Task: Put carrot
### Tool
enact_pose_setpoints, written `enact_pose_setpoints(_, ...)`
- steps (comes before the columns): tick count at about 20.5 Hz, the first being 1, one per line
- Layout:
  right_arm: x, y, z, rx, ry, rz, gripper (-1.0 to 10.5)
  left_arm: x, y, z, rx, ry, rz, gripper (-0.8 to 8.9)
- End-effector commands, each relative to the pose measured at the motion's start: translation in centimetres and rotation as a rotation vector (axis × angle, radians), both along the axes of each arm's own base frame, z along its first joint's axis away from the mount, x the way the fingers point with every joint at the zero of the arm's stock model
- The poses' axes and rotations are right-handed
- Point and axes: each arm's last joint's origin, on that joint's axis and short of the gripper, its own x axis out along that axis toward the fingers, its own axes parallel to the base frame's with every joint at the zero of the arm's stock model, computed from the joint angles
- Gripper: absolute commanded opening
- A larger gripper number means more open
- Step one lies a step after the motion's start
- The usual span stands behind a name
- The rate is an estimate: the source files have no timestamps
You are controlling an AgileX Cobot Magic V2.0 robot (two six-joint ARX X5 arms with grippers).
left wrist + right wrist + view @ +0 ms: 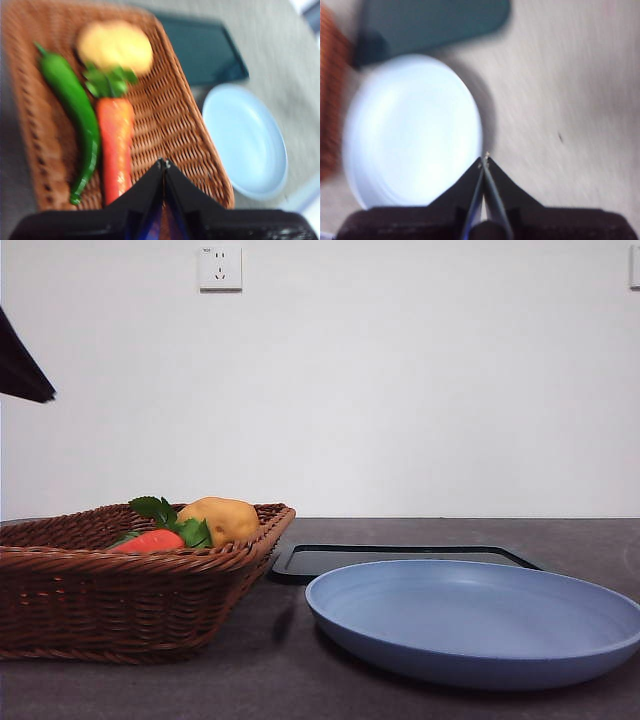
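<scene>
Carrot (115, 145): lies in the basket (120, 600), between the pepper (75, 115) and the basket's wall nearest the plate; its leaves touch the potato (116, 46); nothing grips it.
Potato: in the basket, at the carrot's leafy end, toward the basket's far side.
Pepper: green, lies alongside the carrot, on the side away from the plate.
Basket: brown wicker, at the left end of the surface (300, 680) in the front view.
Plate (480, 625): pale blue, on the surface just beside the basket, apart from it.
Tray (400, 558): dark, flat, behind the plate.
Left tool (164, 165): clenched, grasping nothing, above the basket's near rim, close to the carrot's tip.
Right tool (484, 160): clenched, grasping nothing, above the plate's edge.
Front view: only a black tip (20, 370) shows at the top left.
</scene>
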Motion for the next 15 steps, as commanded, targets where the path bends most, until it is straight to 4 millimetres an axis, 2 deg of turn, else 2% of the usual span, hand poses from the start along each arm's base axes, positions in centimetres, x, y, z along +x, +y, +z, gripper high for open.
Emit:
enact_pose_setpoints(1,1.2,0.1,-0.6,-0.019,0.036,0.037,0.3,0.7,-0.4,0.1,0.009,-0.013,-0.058,0.10)
enact_pose_setpoints(3,2.2,0.2,-1.5,0.013,0.078,0.058,0.9,0.7,-0.6,0.0,0.008,-0.009,-0.070,0.27)
enact_pose_setpoints(4,2.7,0.4,-1.9,0.050,0.090,0.084,1.3,0.7,-0.7,0.0,0.007,-0.012,-0.072,0.83)
enact_pose_setpoints(6,3.6,0.8,-2.7,0.069,0.109,0.108,2.0,0.8,-0.7,0.0,0.003,-0.012,-0.066,2.56)
enact_pose_setpoints(7,4.1,1.0,-3.0,0.064,0.115,0.111,2.1,0.8,-0.7,0.0,0.000,-0.008,-0.063,2.94)
enact_pose_setpoints(15,6.9,2.7,-6.4,0.098,0.190,0.130,2.1,0.7,-0.7,0.0,-0.007,0.002,-0.056,2.95)
